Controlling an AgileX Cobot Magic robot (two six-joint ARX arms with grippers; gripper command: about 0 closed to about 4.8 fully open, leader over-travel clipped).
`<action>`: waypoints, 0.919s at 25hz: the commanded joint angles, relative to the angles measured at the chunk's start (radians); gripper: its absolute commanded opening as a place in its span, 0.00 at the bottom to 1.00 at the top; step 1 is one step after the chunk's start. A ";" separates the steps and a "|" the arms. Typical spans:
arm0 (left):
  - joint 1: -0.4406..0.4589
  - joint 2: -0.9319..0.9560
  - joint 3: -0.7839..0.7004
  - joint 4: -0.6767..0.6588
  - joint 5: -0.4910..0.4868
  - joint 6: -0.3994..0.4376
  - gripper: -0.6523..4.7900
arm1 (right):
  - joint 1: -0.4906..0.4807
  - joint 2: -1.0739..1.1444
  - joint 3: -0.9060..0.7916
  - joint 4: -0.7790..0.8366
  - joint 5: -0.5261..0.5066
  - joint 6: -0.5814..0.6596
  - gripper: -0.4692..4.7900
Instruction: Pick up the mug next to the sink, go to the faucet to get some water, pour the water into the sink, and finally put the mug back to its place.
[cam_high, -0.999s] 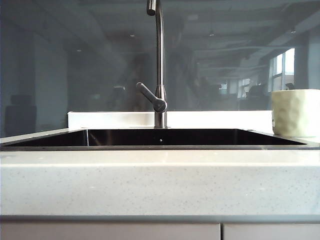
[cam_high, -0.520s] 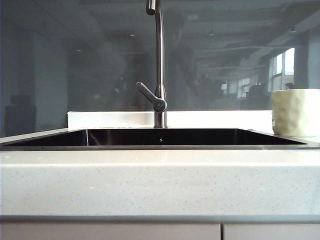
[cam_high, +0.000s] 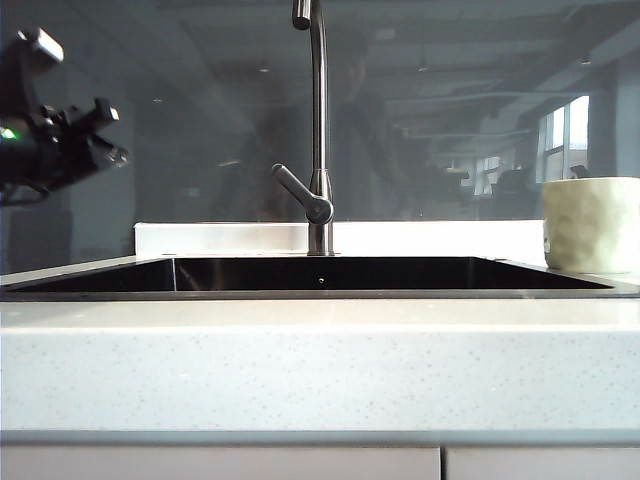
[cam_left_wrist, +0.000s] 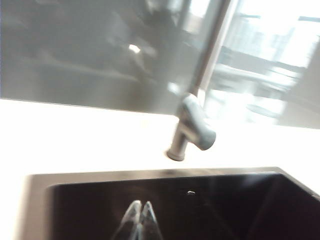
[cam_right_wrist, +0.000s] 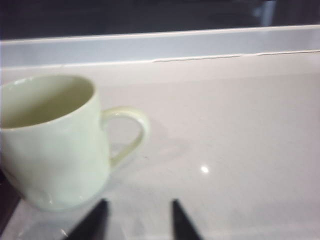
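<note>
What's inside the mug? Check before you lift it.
The right wrist view looks into the mug: only bare pale inner wall shows. Its near rim hides the bottom, so water there cannot be ruled out. The right gripper hovers beside it, jaws apart.

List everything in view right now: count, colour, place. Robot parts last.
pale cream faceted ceramic mug: 1, cream-yellow, upright on the countertop at the sink's right end, loop handle pointing away from the sink.
black rectangular sink: 1, black basin with thin metal rim, set in the countertop, centre.
brushed-steel gooseneck faucet: 1, steel grey, behind the sink's middle, lever angled to the left in the exterior view.
speckled off-white countertop: 1, off-white, around the sink.
dark glass backsplash: 1, grey, reflective, behind the counter.
left gripper: 1, shut, over the sink, aimed toward the faucet.
right gripper: 1, black fingers, open, above the countertop beside the mug's handle, holding nothing.
</note>
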 joint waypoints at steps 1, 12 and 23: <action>0.002 0.067 0.067 0.046 0.053 -0.012 0.11 | -0.002 0.165 0.055 0.192 -0.038 -0.072 0.50; 0.001 0.121 0.109 0.042 0.053 0.007 0.11 | -0.001 0.644 0.208 0.542 -0.098 -0.072 0.50; 0.002 0.122 0.111 0.043 0.053 0.052 0.11 | 0.003 0.685 0.281 0.558 -0.097 -0.058 0.49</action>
